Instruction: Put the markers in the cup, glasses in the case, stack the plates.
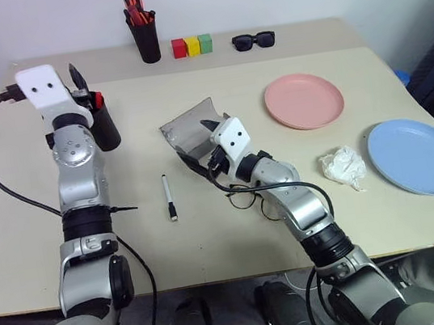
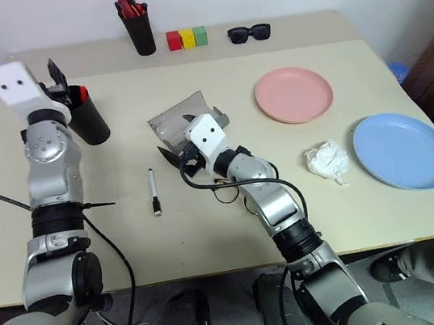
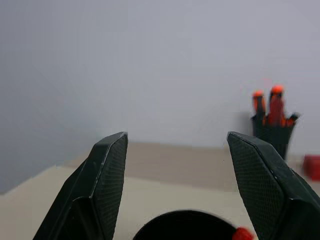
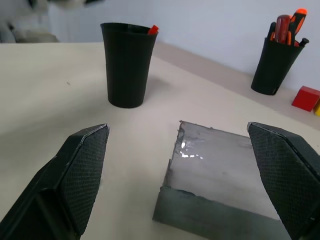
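The right arm [image 1: 287,193] hides perhaps half the glasses [image 1: 247,200].

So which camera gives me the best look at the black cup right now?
The right wrist view: the cup stands whole and unblocked, a red marker tip at its rim. In both eye views the left arm covers part of it. The left wrist view catches just its rim.

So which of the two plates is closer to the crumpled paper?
The light blue plate; the crumpled paper lies right beside its rim, while the pink plate sits farther back.
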Motion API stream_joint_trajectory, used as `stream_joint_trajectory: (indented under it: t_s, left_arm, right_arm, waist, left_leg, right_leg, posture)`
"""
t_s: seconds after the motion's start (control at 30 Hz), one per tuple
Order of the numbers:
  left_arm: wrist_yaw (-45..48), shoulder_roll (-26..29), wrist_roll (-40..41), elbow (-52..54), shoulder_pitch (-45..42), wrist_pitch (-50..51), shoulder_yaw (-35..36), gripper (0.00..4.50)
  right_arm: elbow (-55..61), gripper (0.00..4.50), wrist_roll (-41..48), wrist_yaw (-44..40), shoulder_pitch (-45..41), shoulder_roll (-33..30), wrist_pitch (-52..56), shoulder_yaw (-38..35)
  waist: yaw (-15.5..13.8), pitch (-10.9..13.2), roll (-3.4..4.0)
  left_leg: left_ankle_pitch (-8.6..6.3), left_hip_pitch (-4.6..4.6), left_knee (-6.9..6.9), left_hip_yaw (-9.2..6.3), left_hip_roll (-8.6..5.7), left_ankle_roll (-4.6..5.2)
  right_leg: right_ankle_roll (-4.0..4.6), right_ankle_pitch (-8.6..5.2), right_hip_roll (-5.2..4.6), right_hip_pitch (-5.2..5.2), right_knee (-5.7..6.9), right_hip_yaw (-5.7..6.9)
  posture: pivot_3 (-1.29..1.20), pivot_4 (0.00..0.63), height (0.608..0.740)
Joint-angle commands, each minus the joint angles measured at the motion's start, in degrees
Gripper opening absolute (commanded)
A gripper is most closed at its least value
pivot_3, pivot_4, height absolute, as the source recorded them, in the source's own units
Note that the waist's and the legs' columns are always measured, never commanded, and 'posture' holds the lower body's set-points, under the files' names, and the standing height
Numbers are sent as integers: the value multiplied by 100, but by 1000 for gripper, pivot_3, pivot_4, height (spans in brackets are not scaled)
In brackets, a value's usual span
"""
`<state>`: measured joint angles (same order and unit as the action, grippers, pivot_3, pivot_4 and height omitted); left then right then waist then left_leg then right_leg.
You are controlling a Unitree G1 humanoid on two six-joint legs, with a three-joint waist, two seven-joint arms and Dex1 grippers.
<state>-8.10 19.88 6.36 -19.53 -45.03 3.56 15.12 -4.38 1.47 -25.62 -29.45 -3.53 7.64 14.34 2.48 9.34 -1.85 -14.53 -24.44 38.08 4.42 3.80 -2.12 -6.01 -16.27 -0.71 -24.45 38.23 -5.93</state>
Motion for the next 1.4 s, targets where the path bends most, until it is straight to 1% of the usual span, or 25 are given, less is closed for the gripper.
stream_joint_trajectory:
  t_s: [0.03, 0.1, 0.13, 0.2, 0.27, 0.3, 0.33, 0.43, 0.53, 0.6, 0.8, 0.87, 0.9, 0.93, 1.03, 1.1, 1.13, 1.23, 1.33, 1.4]
  left_arm:
    - [822, 424, 694, 1985, 654, 1725, -78, 3211]
    - [1483, 938, 1425, 3348, 1346, 3296, -267, 3211]
    - [1708, 1141, 1926, 3912, 1661, 4056, -262, 3211]
    - [1739, 1358, 2523, 4709, 2107, 5331, -208, 3211]
    - [1671, 1496, 2761, 5289, 2417, 6266, -326, 3739]
    - [1624, 1458, 2881, 5500, 2489, 6654, -361, 3998]
    - [1549, 1341, 2987, 5647, 2501, 7065, -370, 4451]
    - [1177, 836, 2909, 5781, 2333, 8204, -414, 4451]
    - [866, 250, 2702, 5673, 2166, 8830, -402, 4451]
    - [628, 105, 2632, 5483, 2183, 8894, -560, 4451]
    - [72, -359, 2743, 5021, 2228, 8894, -708, 4451]
    - [-116, -498, 2741, 4920, 2237, 8894, -641, 3924]
    - [-164, -525, 2745, 4884, 2223, 8894, -621, 3597]
    - [-206, -539, 2762, 4862, 2212, 8894, -608, 3172]
    - [-328, -623, 2792, 4805, 2168, 8894, -504, 1636]
    - [-352, -709, 2720, 4812, 2076, 8894, -380, 703]
    - [-307, -754, 2617, 4891, 1982, 8894, -317, 114]
    - [-49, -773, 2542, 4998, 1676, 8706, -32, 114]
    - [157, -499, 2296, 5090, 1436, 7615, 83, 114]
    - [173, -231, 1891, 5093, 1297, 6724, -41, 114]
  right_arm:
    - [565, 4500, 206, -391, 39, -377, 102, -175]
    - [806, 4500, 303, -820, 183, -862, 169, -251]
    - [917, 4500, 359, -1056, 274, -1141, 185, -279]
    - [1065, 4500, 467, -1431, 432, -1634, 197, -343]
    - [1125, 4500, 581, -1715, 543, -2006, 210, -441]
    - [1122, 4500, 626, -1802, 569, -2126, 221, -492]
    - [1101, 4500, 651, -1852, 577, -2216, 220, -528]
    - [1044, 4500, 702, -1972, 578, -2366, 200, -586]
    - [1079, 4500, 754, -2069, 591, -2398, 245, -569]
    - [1161, 4500, 791, -2137, 643, -2407, 294, -534]
    - [1364, 4500, 794, -2162, 808, -2370, 387, -463]
    - [1404, 4500, 792, -2137, 836, -2351, 415, -452]
    - [1413, 4500, 791, -2124, 842, -2337, 430, -445]
    - [1432, 4500, 794, -2116, 855, -2329, 446, -439]
    - [1561, 4500, 867, -2200, 944, -2346, 543, -386]
    - [1636, 4500, 914, -2291, 989, -2375, 595, -347]
    - [1661, 4500, 928, -2311, 1003, -2379, 613, -342]
    - [1645, 4500, 910, -2291, 975, -2337, 632, -321]
    - [1621, 4500, 891, -2239, 922, -2236, 618, -262]
    - [1577, 4500, 856, -2158, 853, -2115, 580, -210]
  waist:
    - [16, 0, 0]
    - [34, 2, 3]
    - [37, 2, 3]
    - [-14, 2, 2]
    - [-15, 2, 0]
    - [-5, 2, 0]
    - [1, 2, 0]
    - [3, 2, 0]
    - [-1, 2, 0]
    - [6, 2, 0]
    - [-11, 0, 2]
    - [-21, -2, 6]
    - [-25, -3, 6]
    - [-26, -3, 6]
    - [-39, -3, 6]
    - [-52, -3, 6]
    - [-62, -3, 6]
    - [-71, -1, 3]
    - [-51, -1, 3]
    - [-13, 0, 3]
  left_leg:
    - [0, 0, 0, -1, 0, -1]
    - [0, 1, -2, 0, 1, -1]
    - [0, 1, -3, -1, 2, -1]
    - [0, 1, -4, -5, 2, -1]
    - [1, 6, 4, -10, 0, -1]
    - [1, 8, 6, -11, 1, -1]
    - [1, 11, 7, -12, 0, -1]
    - [2, 18, 8, -15, 0, -1]
    - [2, 17, 8, -19, -2, -1]
    - [2, 16, 8, -20, -2, -1]
    - [2, 16, 5, -20, -4, -1]
    - [2, 18, 7, -21, -5, -1]
    - [2, 22, 7, -21, -6, -1]
    - [2, 28, 7, -21, -6, -1]
    - [2, 33, 6, -21, -7, -1]
    - [2, 33, 6, -21, -7, -1]
    - [2, 33, 7, -21, -8, -1]
    - [2, 32, 7, -21, -8, -1]
    - [2, 30, 6, -21, -8, -2]
    - [2, 30, 3, -21, -7, -3]
  right_leg:
    - [0, 0, 0, 0, 1, 0]
    - [0, 0, 1, 0, 2, -1]
    - [-1, -1, -1, 0, 1, -2]
    - [-2, -2, -5, 3, 0, 1]
    - [-1, -2, -4, 11, 2, 5]
    - [0, -2, -2, 13, 2, 5]
    - [0, -2, -2, 15, 2, 4]
    - [1, -3, 3, 21, 3, 2]
    - [1, -3, 6, 22, 3, 3]
    - [1, -3, 5, 21, 2, 3]
    - [2, -2, 2, 21, 1, 0]
    - [2, -2, 1, 25, 1, 0]
    - [2, -2, 0, 29, 1, 0]
    - [3, -3, 0, 34, 1, 0]
    - [3, -3, 0, 41, -2, 0]
    - [3, -3, 0, 42, -3, 0]
    - [3, -3, 0, 43, -3, 0]
    - [3, -3, 0, 42, -5, 0]
    - [3, -3, 2, 39, -5, 1]
    - [3, -3, 3, 37, -5, 0]
  posture:
    - [0, 150, 725]
    - [0, 150, 725]
    - [0, 150, 725]
    - [0, 150, 725]
    - [0, 150, 725]
    - [0, 150, 725]
    - [0, 150, 725]
    - [0, 150, 725]
    - [0, 150, 725]
    - [0, 150, 725]
    - [0, 150, 725]
    - [0, 150, 725]
    - [0, 150, 725]
    - [0, 150, 725]
    - [0, 150, 725]
    - [0, 150, 725]
    - [0, 150, 725]
    - [0, 150, 725]
    - [0, 150, 725]
    - [0, 150, 725]
